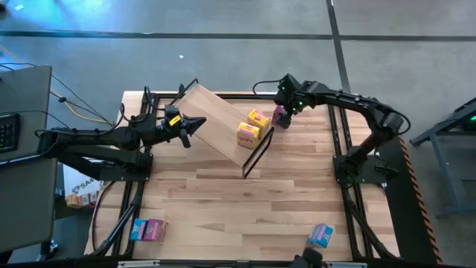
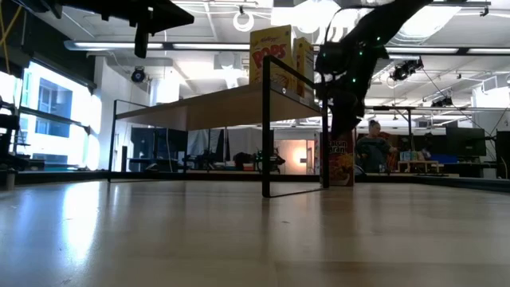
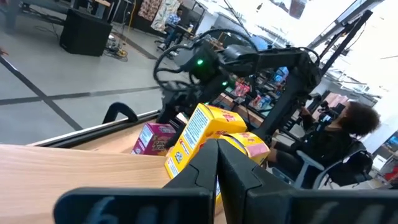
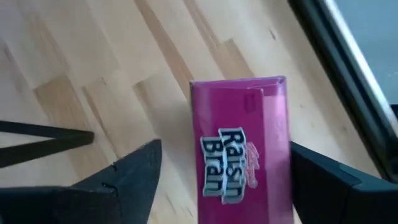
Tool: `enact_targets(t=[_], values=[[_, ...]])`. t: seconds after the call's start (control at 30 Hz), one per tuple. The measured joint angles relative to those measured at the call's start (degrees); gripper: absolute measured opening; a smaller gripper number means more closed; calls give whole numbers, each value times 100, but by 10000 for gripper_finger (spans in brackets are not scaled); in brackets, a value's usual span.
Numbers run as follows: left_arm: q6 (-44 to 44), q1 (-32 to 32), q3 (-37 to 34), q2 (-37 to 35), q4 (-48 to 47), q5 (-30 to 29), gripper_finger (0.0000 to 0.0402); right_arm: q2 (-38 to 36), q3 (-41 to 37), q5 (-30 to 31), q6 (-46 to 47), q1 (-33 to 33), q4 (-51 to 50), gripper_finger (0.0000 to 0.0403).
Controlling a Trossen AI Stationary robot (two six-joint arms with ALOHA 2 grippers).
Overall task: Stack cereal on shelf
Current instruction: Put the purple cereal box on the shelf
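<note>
The shelf (image 1: pixel 216 119), a light plywood board on a black wire frame, stands slantwise at the table's far middle. Two yellow cereal boxes (image 1: pixel 253 126) stand upright on its right end; they also show in the low view (image 2: pixel 271 52). A magenta cereal box (image 4: pixel 242 143) stands upright on the tabletop just right of the shelf (image 2: pixel 340 167). My right gripper (image 1: pixel 282 112) is open above this box, pointing down, one finger on each side of it. My left gripper (image 1: pixel 195 125) is shut and empty, high above the shelf's left part. My right gripper stands open around the magenta box from above. One finger (image 4: pixel 323 180) lies right beside the box's narrow side (image 4: pixel 286 137); I cannot tell whether it touches. The other finger (image 4: pixel 137 174) is clear of the box. The box's bottom stands on the table.
A light blue and a pink box (image 1: pixel 149 229) lie at the table's near left. Another light blue box (image 1: pixel 320 235) lies at the near right. Black frame rails run along the table's edges. A person (image 2: pixel 373 147) sits in the room beyond the far edge.
</note>
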Motion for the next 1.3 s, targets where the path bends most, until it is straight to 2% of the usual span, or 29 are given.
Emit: enact_targets(t=[0.2,0.3,0.4,0.6,0.7,0.8,1.0,1.1,1.23,1.3], values=[[-29,0,0,0,2,-103,1,360,0,74,-209,-21,102,289],[-30,0,0,0,4,-155,1,360,0,207,-427,-21,90,269],[-29,3,0,1,28,-242,1,262,0,200,-452,-21,83,218],[431,292,11,-70,358,-704,1,-311,3,201,-128,-21,-50,70],[475,672,84,-209,192,-634,1,-669,256,190,201,-21,-255,29],[491,1145,302,-293,-232,-196,1,-880,780,319,517,-3,-698,32],[934,2043,784,-310,-1296,959,5,-821,2553,753,1367,375,-1037,95],[1030,2382,894,-313,-1475,1245,25,-454,3425,966,1672,813,-1065,106],[1028,2716,911,-298,-1478,1626,66,290,4597,1382,1749,1459,-1080,107],[951,2792,911,-251,-1482,1780,87,708,5143,1401,1834,1679,-1164,104]])
